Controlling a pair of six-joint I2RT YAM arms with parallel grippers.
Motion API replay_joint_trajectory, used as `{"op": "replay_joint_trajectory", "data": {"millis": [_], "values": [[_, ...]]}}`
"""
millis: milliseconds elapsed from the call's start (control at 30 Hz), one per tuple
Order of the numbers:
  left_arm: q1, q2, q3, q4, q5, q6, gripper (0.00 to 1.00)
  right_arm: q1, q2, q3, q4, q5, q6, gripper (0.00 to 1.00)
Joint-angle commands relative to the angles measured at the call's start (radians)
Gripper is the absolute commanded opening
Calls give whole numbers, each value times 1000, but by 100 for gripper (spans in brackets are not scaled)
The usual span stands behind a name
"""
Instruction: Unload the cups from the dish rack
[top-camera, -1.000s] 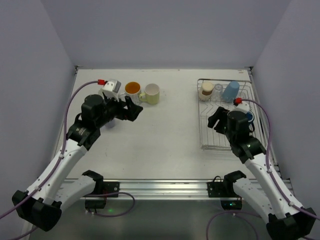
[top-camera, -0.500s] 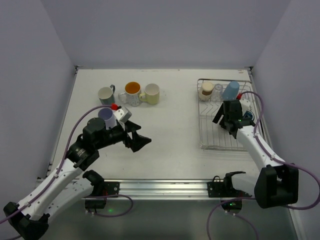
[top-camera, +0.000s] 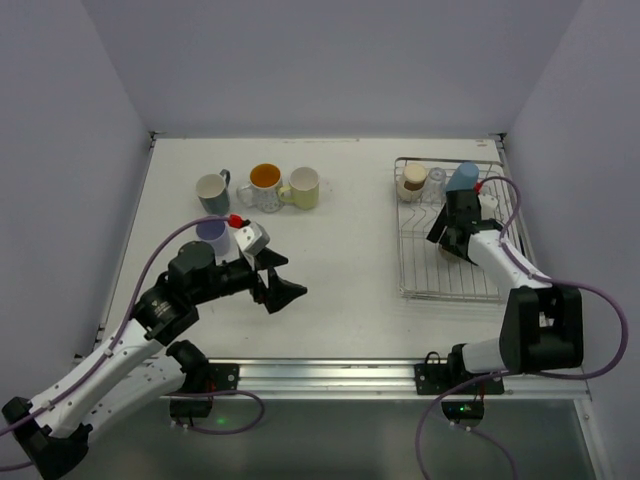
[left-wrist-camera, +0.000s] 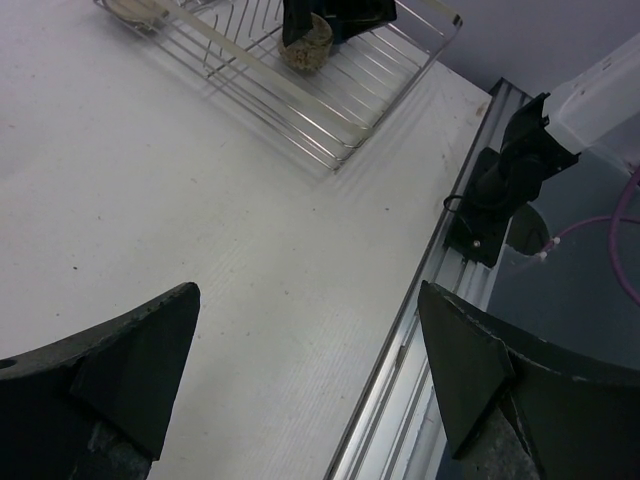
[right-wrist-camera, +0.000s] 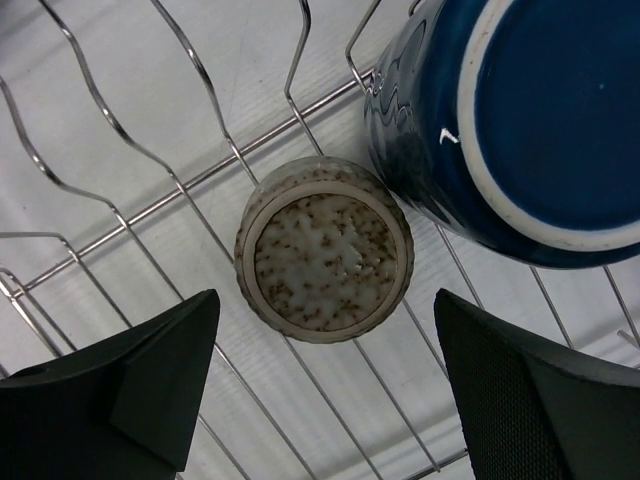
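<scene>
Hovers with right gripper spread wide and empty over speckled beige cup upturned in dish rack; could clip crowding navy cup when lowering, for lack of finger room

Under your right claw sits a matt, speckled ceramic cup. Right of the claw's middle is a glossy navy glazed cup (bright highlights). Both lie on the smooth, shiny metal wire rack.

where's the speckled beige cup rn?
Speckled cup sits in the dish rack, right wrist view, under the open right gripper, beside the navy cup.
</scene>
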Motion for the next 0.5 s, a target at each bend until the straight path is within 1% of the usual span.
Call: {"op": "replay_joint_trajectory", "data": {"millis": [0,67,200,233,300,333,467], "values": [[-7,9,19,2,-14,29,95,-10,25,45,34,6,-4,90],[-9,15,21,3,-18,30,95,-12,37,42,51,-3,-13,89],[-7,27,19,3,-20,32,95,-13,72,47,68,-7,-16,79],[-9,29,19,3,-20,32,95,-12,77,47,75,-7,-18,74],[-7,36,21,2,-23,32,94,-12,69,30,103,-7,-19,68],[-7,39,21,3,-23,30,95,-13,60,21,114,-6,-22,60],[-9,55,23,6,-24,30,95,-10,-15,-30,174,8,-33,41]]}}
